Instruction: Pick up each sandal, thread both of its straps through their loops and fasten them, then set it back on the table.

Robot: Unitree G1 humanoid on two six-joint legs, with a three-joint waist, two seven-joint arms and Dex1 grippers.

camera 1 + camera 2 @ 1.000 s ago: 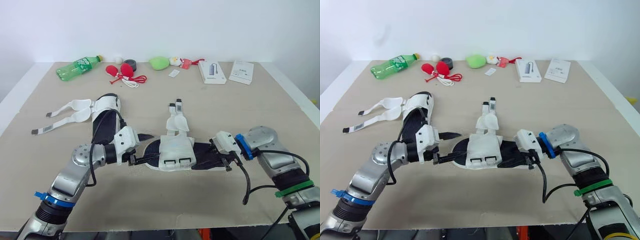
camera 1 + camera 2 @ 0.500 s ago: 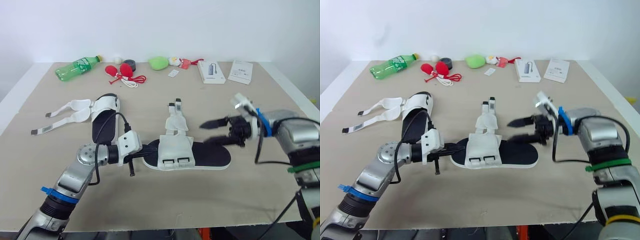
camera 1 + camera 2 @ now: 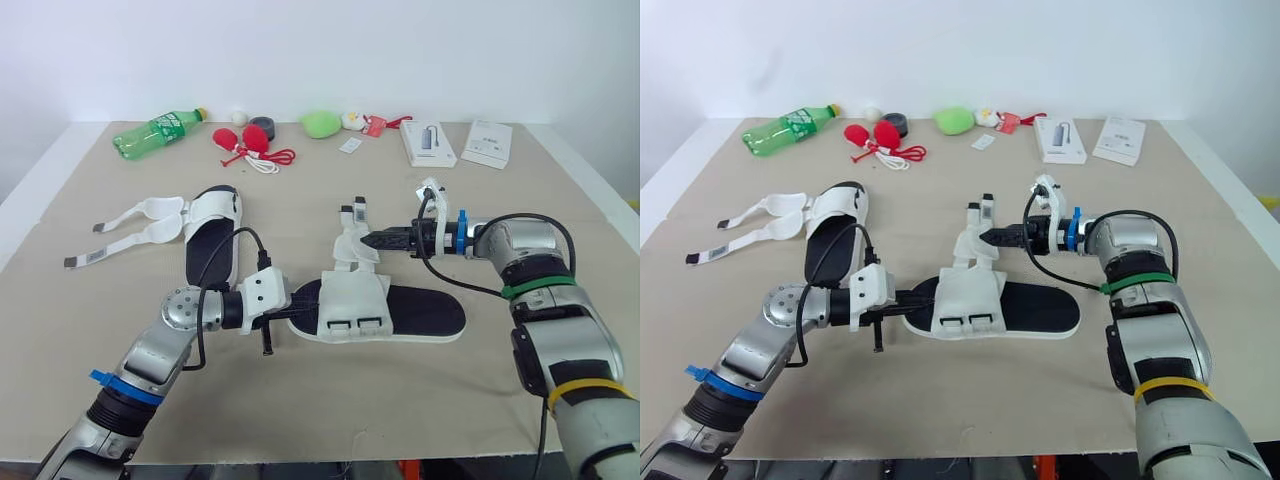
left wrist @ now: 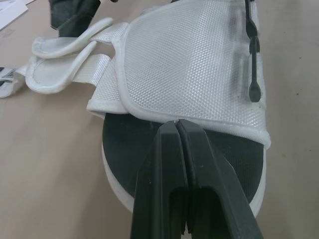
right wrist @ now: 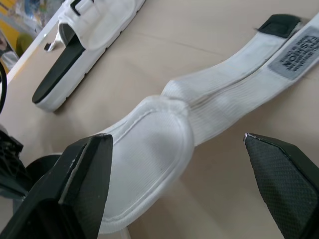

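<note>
My right claw [image 5: 174, 139] is spread wide, its fingers [image 5: 84, 174] on either side of the loose straps [image 3: 352, 238] of the near sandal [image 3: 425, 312], gripping nothing. My left claw [image 4: 178, 124] is clenched. Its fingertips are pressed together and touch the edge of that sandal's white upper [image 3: 352, 302], over the toe end of the black footbed. The table [image 3: 300, 410] carries both sandals. The near one lies flat in the middle between my arms, its straps unfastened and pointing away from me. The other sandal [image 3: 212, 235] lies to the left, just beyond my left arm, with its trailing straps [image 3: 130, 228] loose and running off to the left. Along the far edge I see a green bottle [image 3: 160, 130] and white boxes [image 3: 430, 145].
</note>
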